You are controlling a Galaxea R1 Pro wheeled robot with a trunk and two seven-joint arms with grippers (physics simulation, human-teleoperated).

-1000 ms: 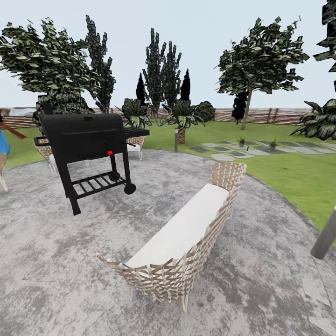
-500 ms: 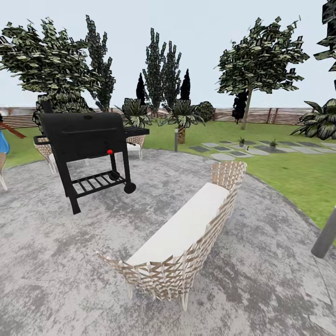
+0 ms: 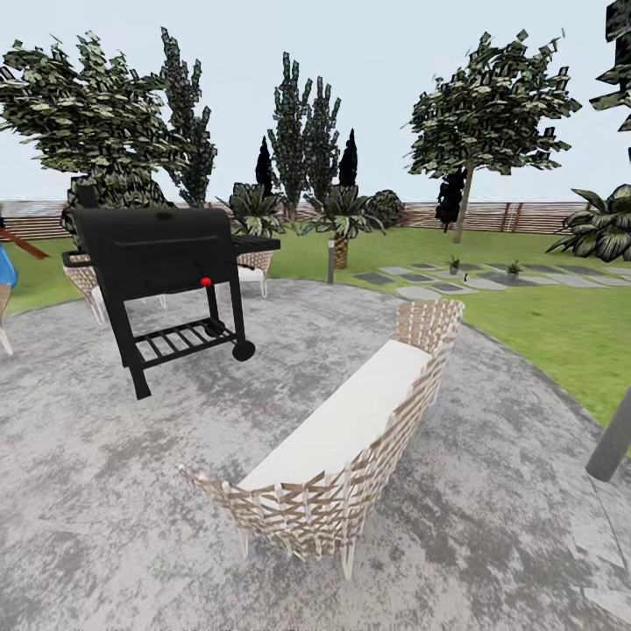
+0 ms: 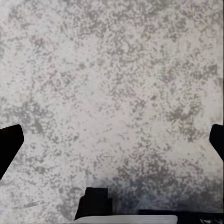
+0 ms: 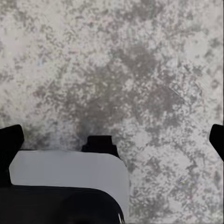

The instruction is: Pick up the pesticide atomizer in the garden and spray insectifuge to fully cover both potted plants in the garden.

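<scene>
Both pincers, left (image 4: 112, 140) and right (image 5: 112, 140), gape (nothing held); potted plants (image 3: 454, 265) sit afar.

Mottled grey patio (image 3: 131, 491) | black grill (image 3: 162, 263) ahead-left of grippers | wicker sofa (image 3: 350, 438) straight ahead, both on paving

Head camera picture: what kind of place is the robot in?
Most likely a backyard patio beside a garden. There is a black barbecue grill and a wicker sofa on grey paving, with green lawn, trees and a wooden fence behind.
</scene>
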